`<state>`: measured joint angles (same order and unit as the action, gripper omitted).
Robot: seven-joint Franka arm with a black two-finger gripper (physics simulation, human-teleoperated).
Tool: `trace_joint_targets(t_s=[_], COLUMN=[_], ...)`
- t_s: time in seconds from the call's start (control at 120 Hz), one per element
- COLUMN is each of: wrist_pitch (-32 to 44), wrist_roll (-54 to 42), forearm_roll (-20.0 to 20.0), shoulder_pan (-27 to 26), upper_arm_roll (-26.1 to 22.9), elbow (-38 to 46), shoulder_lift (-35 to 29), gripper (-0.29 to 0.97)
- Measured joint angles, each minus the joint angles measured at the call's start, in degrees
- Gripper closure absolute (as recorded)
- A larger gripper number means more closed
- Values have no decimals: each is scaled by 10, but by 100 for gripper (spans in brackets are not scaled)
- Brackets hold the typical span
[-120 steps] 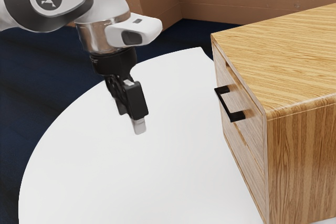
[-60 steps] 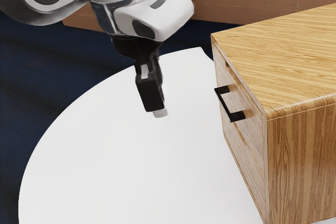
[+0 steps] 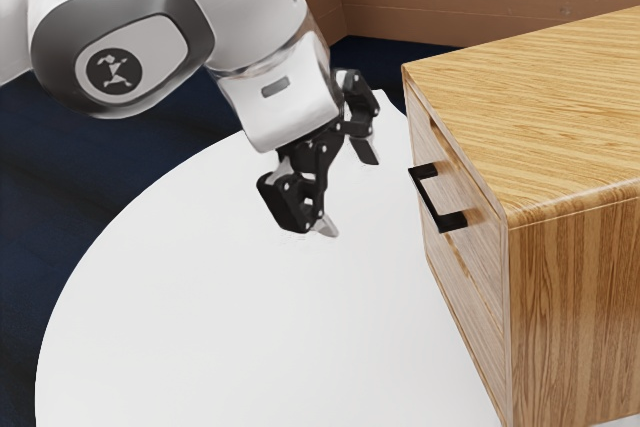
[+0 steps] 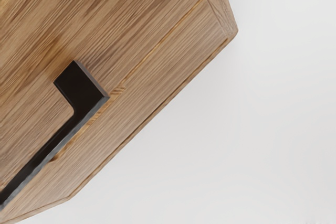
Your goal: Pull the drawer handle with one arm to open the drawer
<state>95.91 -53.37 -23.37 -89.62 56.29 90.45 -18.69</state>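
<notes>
The robot's black jaws stand wide open at mid-frame, near but apart from the black bar handle (image 3: 437, 197) on the light wooden drawer (image 3: 468, 190) at right. If they approach misaligned, a fingertip could strike the wood, or they could grip shallowly and slip.

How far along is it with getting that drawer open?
Done: the gripper faces the wooden cabinet, fingers spread open. In hand: it hovers over the white table, short of the black handle and not touching it. Left: close on the handle and pull; the drawer front looks shut.
</notes>
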Motion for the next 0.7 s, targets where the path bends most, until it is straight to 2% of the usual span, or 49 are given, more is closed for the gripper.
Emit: trace_joint_targets(t_s=[0.283,0.625,0.7], wrist_pitch=[26,71,98], wrist_roll=[-94,-160,-170], forearm_roll=[-7,-7,-7], shoulder_pan=[-14,-7,-6], upper_arm_roll=[-3,8,30], elbow=[30,47,50], shoulder_lift=[2,25,25], gripper=[2,2,2])
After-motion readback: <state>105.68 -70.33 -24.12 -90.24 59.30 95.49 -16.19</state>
